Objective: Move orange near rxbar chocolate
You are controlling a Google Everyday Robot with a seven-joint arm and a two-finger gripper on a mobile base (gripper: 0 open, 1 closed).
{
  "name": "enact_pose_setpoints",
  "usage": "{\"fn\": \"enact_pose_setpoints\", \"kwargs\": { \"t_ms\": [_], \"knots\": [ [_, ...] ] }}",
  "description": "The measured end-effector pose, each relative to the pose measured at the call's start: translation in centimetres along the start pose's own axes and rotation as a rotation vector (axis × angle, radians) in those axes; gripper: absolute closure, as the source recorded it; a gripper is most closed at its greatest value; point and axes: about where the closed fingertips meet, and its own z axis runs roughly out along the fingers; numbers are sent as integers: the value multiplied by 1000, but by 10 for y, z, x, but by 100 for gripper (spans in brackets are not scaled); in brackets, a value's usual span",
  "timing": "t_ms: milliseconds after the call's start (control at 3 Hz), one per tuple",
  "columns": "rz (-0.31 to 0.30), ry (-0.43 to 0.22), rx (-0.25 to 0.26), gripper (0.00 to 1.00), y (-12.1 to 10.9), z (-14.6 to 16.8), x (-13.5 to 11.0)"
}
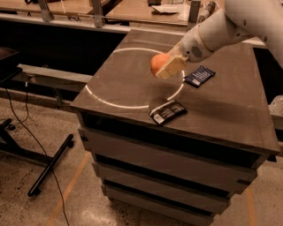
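Gripper: gripper over the far part of the tabletop, clamped on the orange; tan finger across the fruit's right side.
Orange: inside the white ring, near its far-right arc; looks raised, w/ a shadow on the top below it.
Rxbar chocolate: rxbar chocolate flat near the front edge, just outside the ring, apart from the orange.
Blue bar: dark blue bar flat, right of the gripper.
Surface: dark brown tabletop on a drawer cabinet.
Room: speckled floor w/ an orange tape line; black cable and black stand leg at left; wood benches behind.
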Motion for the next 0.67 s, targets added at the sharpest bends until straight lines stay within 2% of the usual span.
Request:
{"fn": "enact_pose_setpoints", "kwargs": {
  "t_ms": [333, 667],
  "knots": [
    [40, 28, -55, 100, 29, -12, 26],
    [26, 93, -116, 87, 66, 0, 45]
  ]
}}
